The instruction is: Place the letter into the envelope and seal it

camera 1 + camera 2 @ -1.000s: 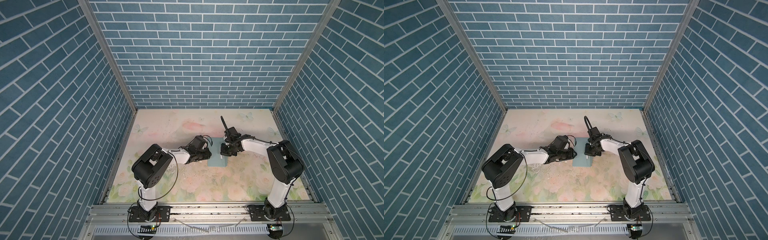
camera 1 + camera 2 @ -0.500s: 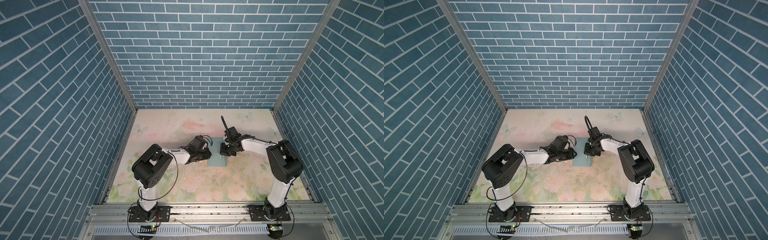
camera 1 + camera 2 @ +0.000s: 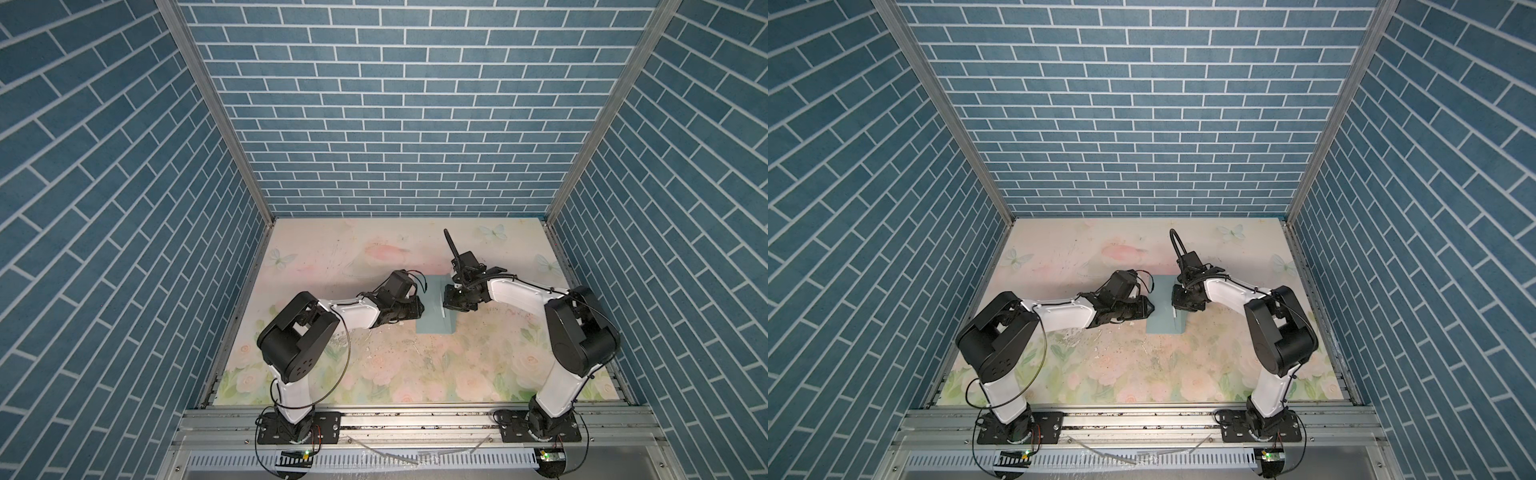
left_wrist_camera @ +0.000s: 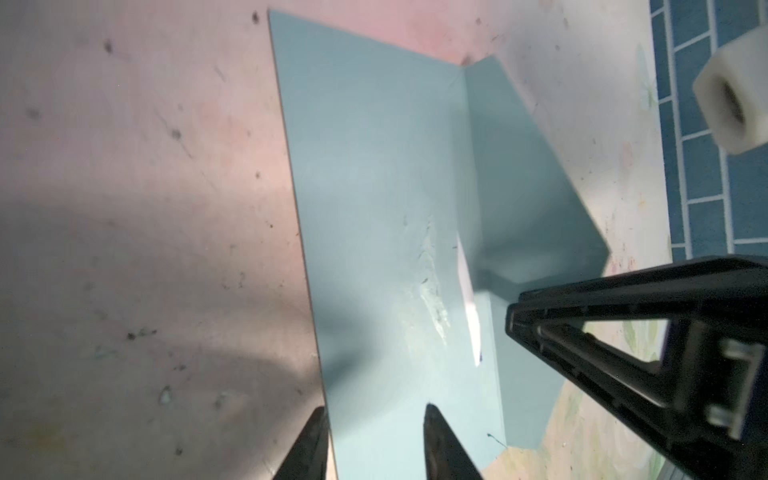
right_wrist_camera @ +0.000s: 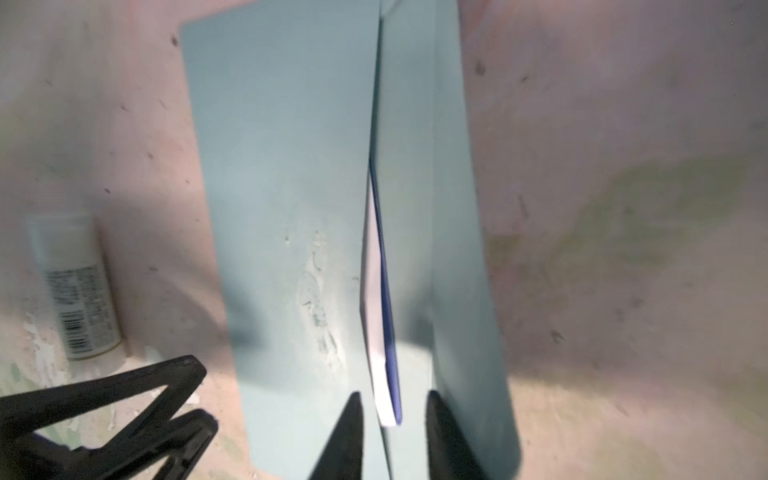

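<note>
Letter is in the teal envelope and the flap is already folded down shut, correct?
No. The letter is in the envelope, but the flap is open, not folded down; the left wrist view shows it.

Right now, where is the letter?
In the right wrist view, the letter sits mostly inside the envelope, a white sliver showing at its mouth by the right fingers.
</note>
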